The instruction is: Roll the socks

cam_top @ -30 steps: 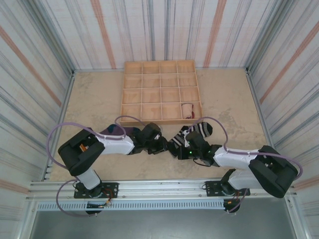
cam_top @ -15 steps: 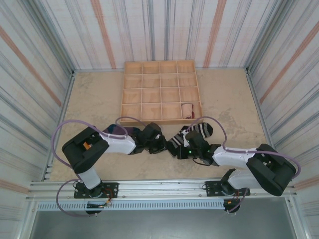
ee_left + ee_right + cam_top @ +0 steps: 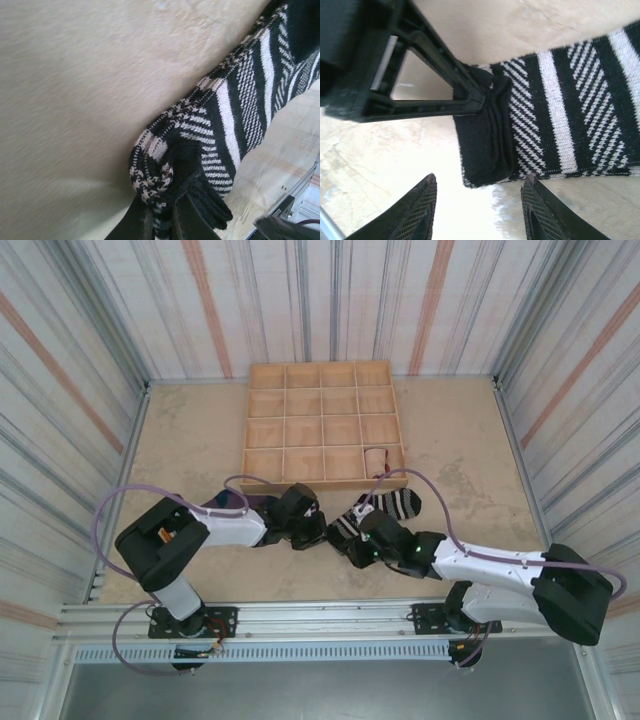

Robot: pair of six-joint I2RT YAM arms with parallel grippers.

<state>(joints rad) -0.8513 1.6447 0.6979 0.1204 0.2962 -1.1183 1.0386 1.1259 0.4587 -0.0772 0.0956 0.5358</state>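
Soft black-and-white striped knit sock (image 3: 235, 110)

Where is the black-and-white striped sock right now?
In the top view the black-and-white striped sock lies on the table, just in front of the near right corner of the wooden tray, its rolled end pinched by the left gripper.

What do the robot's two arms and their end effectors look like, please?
The left arm and right arm both have white links and bulky black joint housings, and each trails a looping lilac cable. The left end effector and right end effector have black fingers; the right one's pads are mesh-textured.
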